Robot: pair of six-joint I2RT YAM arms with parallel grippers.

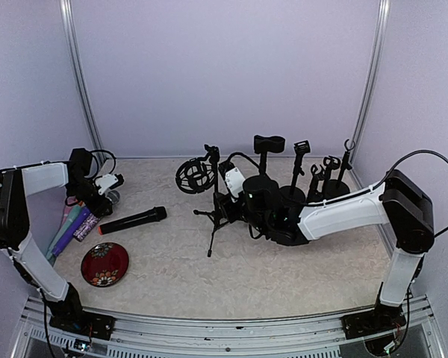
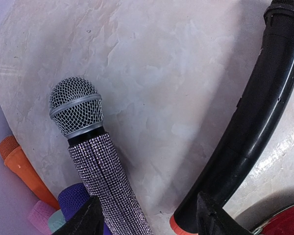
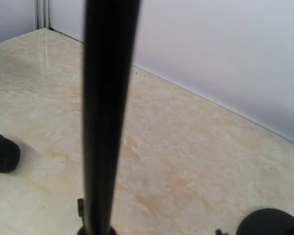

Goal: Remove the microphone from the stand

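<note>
A rhinestone-covered microphone (image 2: 100, 171) with a silver mesh head lies flat on the table at the left. My left gripper (image 2: 148, 205) stands open over its handle, which runs just inside the left fingertip (image 2: 85, 219). A black microphone (image 2: 252, 122) with a red end lies beside the right fingertip. The black tripod stand (image 1: 216, 216) is mid-table, and its round shock mount (image 1: 194, 177) holds nothing. My right gripper (image 1: 225, 200) is up against the stand's pole (image 3: 105, 117). Its fingers do not show in the right wrist view.
Orange (image 2: 22, 169), purple (image 2: 76, 200) and pink microphones lie bunched by the left wall. A red plate (image 1: 104, 264) sits near the left front. Several black stands (image 1: 313, 186) crowd the back right, behind my right arm.
</note>
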